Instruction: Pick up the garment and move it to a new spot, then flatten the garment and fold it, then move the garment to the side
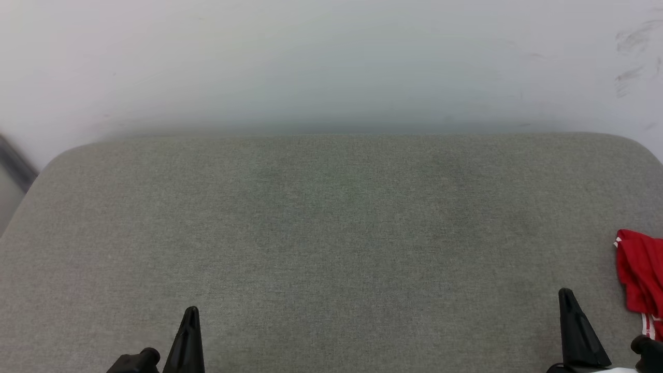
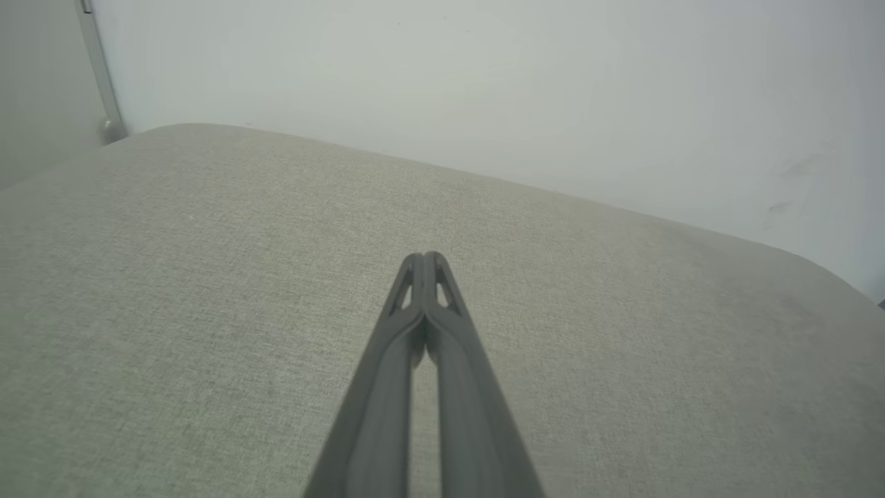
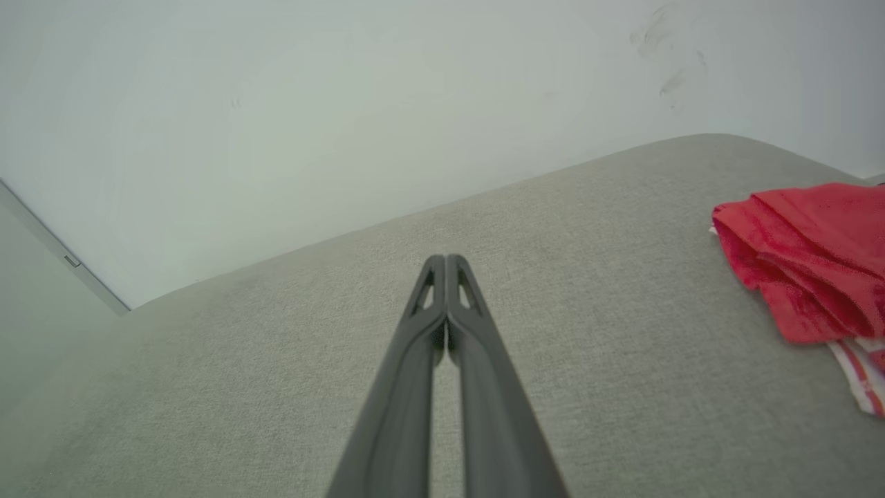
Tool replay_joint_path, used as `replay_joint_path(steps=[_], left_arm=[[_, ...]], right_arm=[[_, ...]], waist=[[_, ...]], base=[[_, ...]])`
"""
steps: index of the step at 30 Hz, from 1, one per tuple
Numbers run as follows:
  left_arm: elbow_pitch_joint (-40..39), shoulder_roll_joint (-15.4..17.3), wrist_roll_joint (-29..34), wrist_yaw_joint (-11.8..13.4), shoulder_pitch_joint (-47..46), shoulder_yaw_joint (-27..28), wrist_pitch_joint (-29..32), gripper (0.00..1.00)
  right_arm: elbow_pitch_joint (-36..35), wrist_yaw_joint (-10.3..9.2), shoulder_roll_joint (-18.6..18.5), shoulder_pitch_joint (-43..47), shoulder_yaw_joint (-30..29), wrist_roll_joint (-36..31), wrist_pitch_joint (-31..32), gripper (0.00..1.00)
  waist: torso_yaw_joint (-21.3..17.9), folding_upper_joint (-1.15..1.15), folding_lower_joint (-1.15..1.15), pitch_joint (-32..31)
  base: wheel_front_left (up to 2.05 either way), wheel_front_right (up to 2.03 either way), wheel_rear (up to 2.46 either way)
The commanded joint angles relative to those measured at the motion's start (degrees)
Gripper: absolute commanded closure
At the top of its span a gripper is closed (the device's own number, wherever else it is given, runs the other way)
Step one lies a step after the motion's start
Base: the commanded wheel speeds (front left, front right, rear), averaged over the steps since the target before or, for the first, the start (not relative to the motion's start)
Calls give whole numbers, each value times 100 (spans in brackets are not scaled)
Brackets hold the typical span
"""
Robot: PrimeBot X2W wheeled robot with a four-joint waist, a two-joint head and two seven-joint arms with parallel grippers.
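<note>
Beyond the left rear corner of the cushion (image 1: 331,223), a grey strip (image 1: 15,163) is seen slanting down the pale wall (image 1: 331,62). Over the near left part of the cushion the left gripper (image 1: 190,312) is held, fingers pointing toward the cushion's rear edge. In the left wrist view its two dark fingers are pressed together at the tips, with only a thin slit left lower down, and nothing is gripped between them. Whether the tips touch the fabric cannot be told.

Across the middle of the cushion, grey woven cloth is shown, and its rear edge is set against the wall, with both rear corners rounded.

Over the near right part of the cushion the right gripper (image 1: 567,294) is held, pointing the same way. Its fingers are likewise closed tip to tip, and nothing is caught in them.

Above the right rear corner of the cushion, dark scuffs (image 1: 629,39) are marked on the wall. At the cushion's right edge the garment (image 1: 639,274) is laid in a crumpled red heap, just right of the right gripper and apart from it. Red-and-white striped trim (image 3: 861,373) is shown at the heap's near end. Part of the heap is cut off by the picture's edge.
</note>
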Motion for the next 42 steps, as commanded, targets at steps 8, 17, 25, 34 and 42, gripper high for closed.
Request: replay_joint_path(steps=[8, 17, 25, 34, 42], left_arm=[[95, 86, -1061, -131, -357, 61, 186, 100], [241, 120, -1977, -230, -543, 104, 357, 100], [335, 141, -2713, -309, -689, 151, 502, 100], [430, 157, -3462, -389, -838, 210, 660, 100], [513, 164, -4066, -456, -959, 259, 795, 100]], right_arm=[[58, -1, -77, -338, 26, 1003, 194, 100], [179, -1, -101, -508, 39, 1852, 381, 100], [276, -1, -115, -645, 42, 2534, 537, 100], [382, -2, -124, -785, 40, 3232, 702, 100], [463, -2, -130, -904, 33, 3795, 844, 100]], waist=[[2, 0, 0, 15], [3, 0, 0, 31], [5, 0, 0, 46], [6, 0, 0, 62], [8, 0, 0, 77]], base=[[0, 0, 0], [0, 0, 0], [0, 0, 0], [0, 0, 0], [0, 0, 0]])
